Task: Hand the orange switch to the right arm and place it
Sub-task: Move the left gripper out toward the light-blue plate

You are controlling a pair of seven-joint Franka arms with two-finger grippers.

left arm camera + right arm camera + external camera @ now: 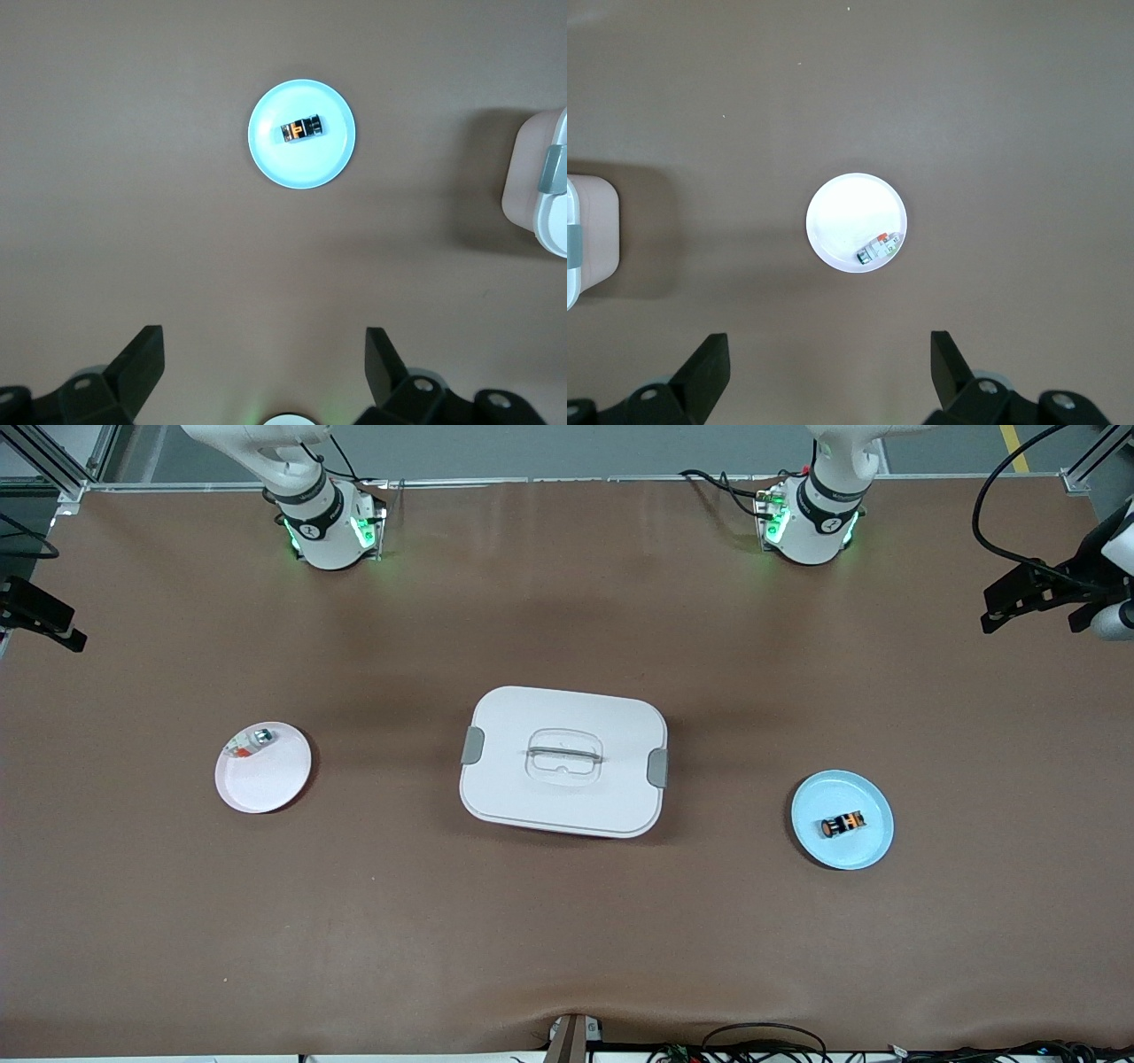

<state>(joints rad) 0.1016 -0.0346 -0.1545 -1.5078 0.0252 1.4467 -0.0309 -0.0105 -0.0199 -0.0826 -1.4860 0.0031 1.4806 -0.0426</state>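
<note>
Both our grippers hang high with fingers spread wide, left gripper (264, 372) over the blue plate (864, 850) holding the orange switch (842, 825), right gripper (829, 372) over the white plate (270, 784).

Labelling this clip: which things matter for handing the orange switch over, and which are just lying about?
Job:
orange switch on the blue plate
left gripper, open
right gripper, open

Lying about:
white lidded box
pink plate with silver-and-red bit

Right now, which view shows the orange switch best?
The left wrist view: the orange switch lies unobstructed on the light blue plate, bands legible. The front view shows it smaller; the right wrist view misses it.
</note>
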